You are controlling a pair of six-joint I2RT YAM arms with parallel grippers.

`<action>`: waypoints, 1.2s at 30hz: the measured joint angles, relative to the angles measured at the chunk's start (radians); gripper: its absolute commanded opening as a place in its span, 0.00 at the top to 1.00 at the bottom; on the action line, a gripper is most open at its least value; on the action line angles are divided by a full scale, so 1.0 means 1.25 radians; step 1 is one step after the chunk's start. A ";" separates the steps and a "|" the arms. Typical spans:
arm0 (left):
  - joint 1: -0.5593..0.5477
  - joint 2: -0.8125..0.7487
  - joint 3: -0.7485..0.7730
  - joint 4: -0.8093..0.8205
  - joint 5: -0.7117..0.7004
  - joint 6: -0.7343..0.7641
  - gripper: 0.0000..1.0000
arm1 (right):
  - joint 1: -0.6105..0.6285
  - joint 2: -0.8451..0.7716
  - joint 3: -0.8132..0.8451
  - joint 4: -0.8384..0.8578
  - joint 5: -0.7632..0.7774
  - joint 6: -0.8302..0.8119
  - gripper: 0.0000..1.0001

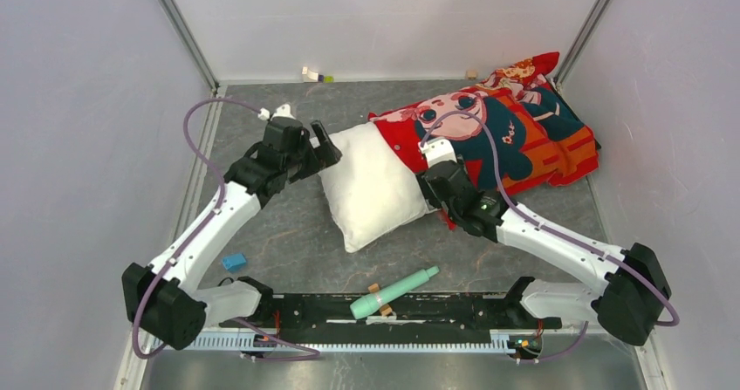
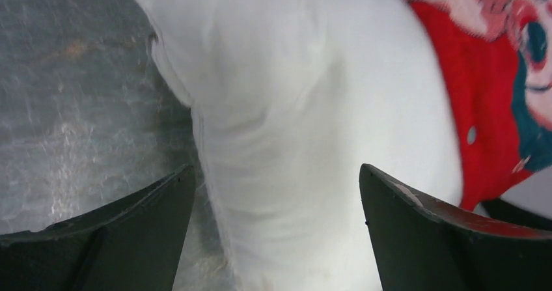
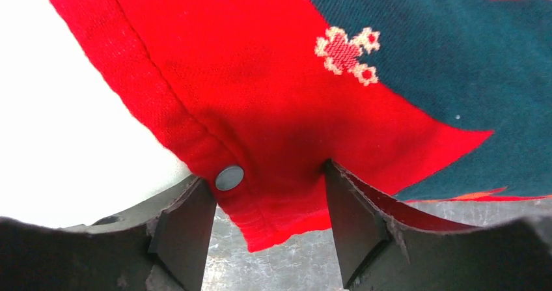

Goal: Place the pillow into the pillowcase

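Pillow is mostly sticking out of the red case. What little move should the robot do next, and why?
Probably close the right tool on the pillowcase hem. Its jaws stand apart with the red edge, by the snap button, between them, while most of the pillow lies outside. Holding that edge should let the left tool, open around the pillow's free end, push it in.

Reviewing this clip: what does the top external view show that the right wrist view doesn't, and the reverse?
Only the top view: the cartoon face on the pillowcase, the mint-green cylinder, the blue block, and most of the pillow lying outside the case. Only the right wrist: a close view of a round metal snap on the hem, between the right gripper's open fingers. Both: red pillowcase fabric, white pillow, grey table.
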 measured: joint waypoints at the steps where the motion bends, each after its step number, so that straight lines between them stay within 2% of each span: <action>1: -0.006 -0.019 -0.025 -0.002 0.007 0.002 0.00 | 0.000 0.000 0.009 -0.006 0.006 0.002 0.46; 6: -0.089 -0.034 -0.154 0.045 0.065 -0.003 0.00 | 0.001 0.001 0.032 -0.022 0.028 0.004 0.73; 8: -0.117 -0.011 -0.187 0.092 0.094 -0.018 0.08 | 0.001 0.005 0.040 -0.032 0.038 0.002 0.91; 9: -0.126 0.002 -0.197 0.113 0.103 -0.026 0.19 | 0.001 0.009 0.046 -0.042 0.044 0.002 0.99; 10: -0.132 0.016 -0.204 0.132 0.106 -0.035 0.29 | 0.001 0.010 0.050 -0.046 0.046 0.005 1.00; 13: -0.136 0.056 -0.208 0.179 0.108 -0.067 0.69 | 0.019 0.031 0.111 -0.107 0.067 0.006 1.00; 14: -0.138 0.071 -0.207 0.198 0.107 -0.078 0.80 | 0.037 0.040 0.140 -0.120 0.071 0.007 1.00; 16: -0.150 0.108 -0.193 0.220 0.099 -0.099 0.96 | 0.098 0.067 0.218 -0.151 0.084 0.010 1.00; 17: -0.162 0.132 -0.172 0.220 0.093 -0.104 0.97 | 0.140 0.088 0.267 -0.162 0.093 0.010 1.00; 21: -0.219 0.211 -0.042 0.182 0.025 -0.108 0.97 | 0.239 0.176 0.395 -0.206 0.109 0.009 1.00; 26: -0.250 0.205 0.028 0.117 -0.041 -0.111 0.97 | 0.228 0.229 0.490 -0.296 0.128 -0.006 1.00; 28: -0.252 0.197 0.040 0.090 -0.054 -0.111 0.93 | 0.223 0.232 0.566 -0.345 0.125 -0.016 1.00; 30: -0.255 0.185 0.056 0.052 -0.055 -0.111 0.85 | 0.222 0.240 0.668 -0.387 0.123 -0.025 1.00; 33: -0.285 0.158 0.090 -0.011 -0.050 -0.110 0.66 | 0.205 0.281 0.844 -0.439 0.112 -0.048 1.00; 35: -0.320 0.134 0.120 -0.049 -0.036 -0.105 0.50 | 0.156 0.321 0.947 -0.449 0.069 -0.055 1.00; 36: -0.332 0.124 0.136 -0.061 -0.029 -0.099 0.38 | 0.128 0.339 0.985 -0.443 0.045 -0.057 1.00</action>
